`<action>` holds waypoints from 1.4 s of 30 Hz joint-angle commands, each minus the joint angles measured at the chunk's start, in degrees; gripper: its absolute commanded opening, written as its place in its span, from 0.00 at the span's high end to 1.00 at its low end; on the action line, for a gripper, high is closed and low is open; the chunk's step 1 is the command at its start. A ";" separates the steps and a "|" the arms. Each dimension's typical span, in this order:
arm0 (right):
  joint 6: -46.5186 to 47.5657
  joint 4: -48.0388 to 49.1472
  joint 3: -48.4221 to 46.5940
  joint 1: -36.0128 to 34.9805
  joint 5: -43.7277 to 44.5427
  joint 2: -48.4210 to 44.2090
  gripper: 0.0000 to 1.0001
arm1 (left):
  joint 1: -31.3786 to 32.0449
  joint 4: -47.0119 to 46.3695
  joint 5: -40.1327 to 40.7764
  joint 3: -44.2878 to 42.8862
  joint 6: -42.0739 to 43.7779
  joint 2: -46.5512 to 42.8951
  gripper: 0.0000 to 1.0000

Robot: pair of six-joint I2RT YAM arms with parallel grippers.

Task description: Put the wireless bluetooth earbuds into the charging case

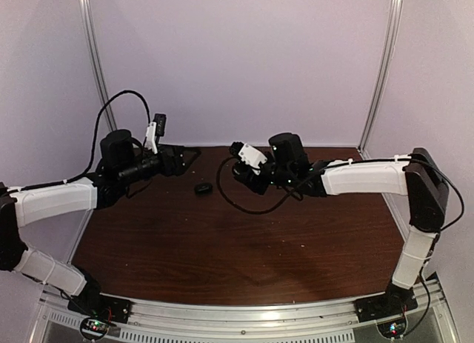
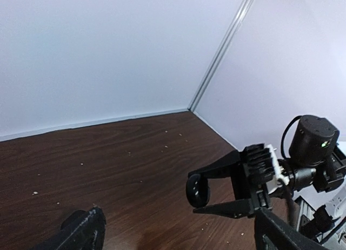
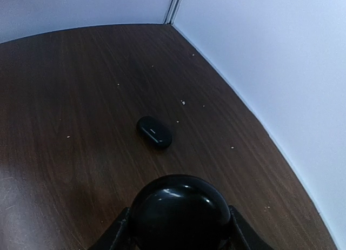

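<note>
My right gripper (image 1: 238, 170) is shut on the charging case (image 3: 178, 207), a glossy black rounded shell, and holds it above the table. In the left wrist view the case (image 2: 198, 190) sits between the right gripper's two black fingers (image 2: 227, 166). A smaller black oval earbud (image 3: 154, 132) lies on the table ahead of the case, and shows between the two grippers from above (image 1: 202, 188). I cannot see a second earbud. My left gripper (image 1: 181, 156) is open and empty, raised at the back left and facing the right gripper.
The dark wooden table (image 1: 222, 247) has pale specks scattered on it (image 2: 130, 153). White walls with metal corner posts (image 1: 379, 69) close in the back and sides. The right arm's black cable (image 1: 229, 198) loops down near the earbud.
</note>
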State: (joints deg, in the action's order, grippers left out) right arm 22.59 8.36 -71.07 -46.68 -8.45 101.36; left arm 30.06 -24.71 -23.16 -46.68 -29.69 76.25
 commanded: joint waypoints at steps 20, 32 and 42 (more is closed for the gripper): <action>-14.02 -16.40 -36.18 4.20 -14.26 36.68 0.64 | -0.53 2.75 22.32 6.34 -3.10 -8.28 0.02; -14.71 -16.58 -37.95 4.86 -13.10 39.69 0.58 | -0.53 3.12 22.30 6.44 -2.74 -8.13 0.02; -13.88 -17.53 -39.06 4.90 -11.13 40.43 0.40 | -0.53 5.13 25.67 5.70 -2.45 -7.77 0.02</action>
State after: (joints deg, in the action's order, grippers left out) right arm 8.67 -9.08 -108.53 -42.02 -20.80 140.86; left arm 29.67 -18.85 1.50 -40.58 -32.08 68.88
